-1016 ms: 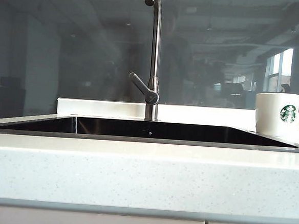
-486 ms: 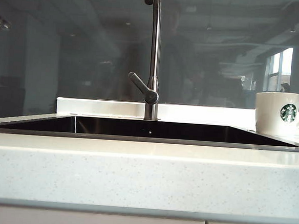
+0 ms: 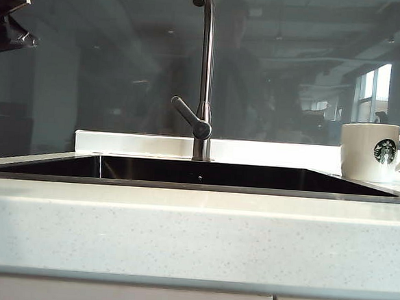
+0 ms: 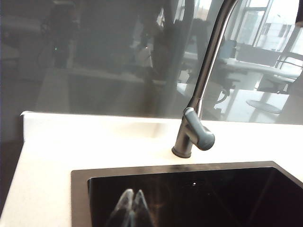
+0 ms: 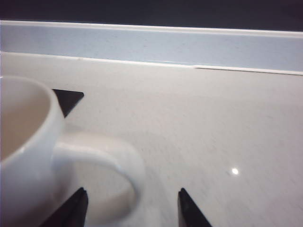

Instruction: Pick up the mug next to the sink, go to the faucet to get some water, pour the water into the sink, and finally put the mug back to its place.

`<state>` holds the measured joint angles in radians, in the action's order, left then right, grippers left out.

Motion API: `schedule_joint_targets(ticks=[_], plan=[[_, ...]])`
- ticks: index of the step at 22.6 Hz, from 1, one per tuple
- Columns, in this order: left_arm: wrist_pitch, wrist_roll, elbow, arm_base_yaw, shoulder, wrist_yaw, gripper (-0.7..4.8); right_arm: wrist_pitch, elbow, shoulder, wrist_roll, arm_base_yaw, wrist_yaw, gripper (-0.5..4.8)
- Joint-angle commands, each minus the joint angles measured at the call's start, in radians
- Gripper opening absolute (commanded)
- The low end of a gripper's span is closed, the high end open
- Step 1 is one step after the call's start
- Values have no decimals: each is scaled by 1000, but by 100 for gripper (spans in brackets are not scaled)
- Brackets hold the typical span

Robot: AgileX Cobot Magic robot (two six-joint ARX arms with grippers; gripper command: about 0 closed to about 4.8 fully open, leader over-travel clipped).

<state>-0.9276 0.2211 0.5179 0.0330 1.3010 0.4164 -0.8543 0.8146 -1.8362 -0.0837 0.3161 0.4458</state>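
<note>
High to the left of the faucet, my left gripper enters the exterior view as a dark shape cut off by the frame edge; my wrist camera shows its fingertips pressed together, blurred, above the sink. The top of the faucet's arch is cropped out of view. Right of the faucet, the Starbucks mug stands on the counter beside the sink. My right gripper is spread, its tips near the mug's handle, apart from it.
</note>
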Motion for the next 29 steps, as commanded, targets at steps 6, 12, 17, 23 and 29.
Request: schedule_joint_targets(ticks=[6, 12, 17, 23, 29], plan=[[-16, -3, 6, 0, -2, 18, -4, -49, 112, -78, -3, -31, -62, 237], [-15, -3, 6, 0, -2, 18, -4, -46, 130, -79, -3, -31, -66, 38], [4, -4, 6, 0, -2, 18, -4, -48, 132, -79, -3, -35, -67, -6], [45, -3, 6, 0, -2, 19, -4, -48, 132, -79, -3, -36, -69, -6], [43, -4, 6, -11, -2, 33, -4, -64, 132, -79, -2, -36, -69, -6]])
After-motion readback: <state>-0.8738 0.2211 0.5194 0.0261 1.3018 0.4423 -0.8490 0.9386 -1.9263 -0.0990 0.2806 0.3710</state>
